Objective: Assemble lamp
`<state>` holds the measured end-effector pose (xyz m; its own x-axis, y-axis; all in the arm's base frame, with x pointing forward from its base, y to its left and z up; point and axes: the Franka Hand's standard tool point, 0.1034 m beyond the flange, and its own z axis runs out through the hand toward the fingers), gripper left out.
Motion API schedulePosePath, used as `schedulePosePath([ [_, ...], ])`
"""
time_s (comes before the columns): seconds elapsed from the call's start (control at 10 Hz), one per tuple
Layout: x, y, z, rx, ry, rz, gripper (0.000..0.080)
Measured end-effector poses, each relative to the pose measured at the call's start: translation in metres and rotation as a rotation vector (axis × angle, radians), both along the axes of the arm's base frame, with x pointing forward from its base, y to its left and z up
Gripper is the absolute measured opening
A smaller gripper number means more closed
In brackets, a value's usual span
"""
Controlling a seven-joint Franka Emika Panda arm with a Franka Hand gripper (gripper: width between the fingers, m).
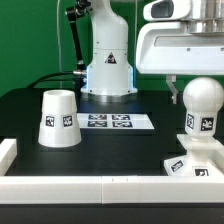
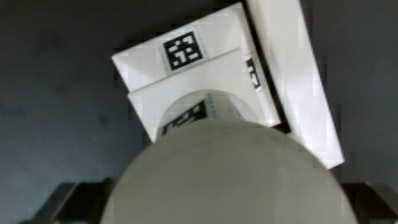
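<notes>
The ball-headed bulb [image 1: 201, 108] stands upright in the stepped square base [image 1: 193, 166] at the exterior view's right, near the front wall. My gripper [image 1: 199, 93] is down around the bulb's head, its fingers closed on the ball. In the wrist view the bulb's head [image 2: 222, 165] fills the picture between my gripper's [image 2: 217, 208] dark fingers [image 2: 80, 203], with the base [image 2: 192, 58] below it. The jaws are closed on either side of the ball. The cone shade [image 1: 58, 118] stands apart at the exterior view's left.
The marker board [image 1: 113, 122] lies flat mid-table behind the parts. A low white wall [image 1: 80, 186] runs along the front and the left side [image 1: 7, 152]. The robot pedestal [image 1: 107, 62] stands at the back.
</notes>
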<state>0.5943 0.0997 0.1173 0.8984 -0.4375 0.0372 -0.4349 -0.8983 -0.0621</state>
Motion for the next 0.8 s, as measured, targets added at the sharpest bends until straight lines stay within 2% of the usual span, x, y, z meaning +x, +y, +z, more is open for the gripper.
schedulePosePath([
  [0.6,-0.001,0.0059,-0.0003,0.055,0.024,-0.353,0.0579],
  [0.8,-0.0031,0.01,-0.001,0.099,0.051,-0.589,0.0579],
])
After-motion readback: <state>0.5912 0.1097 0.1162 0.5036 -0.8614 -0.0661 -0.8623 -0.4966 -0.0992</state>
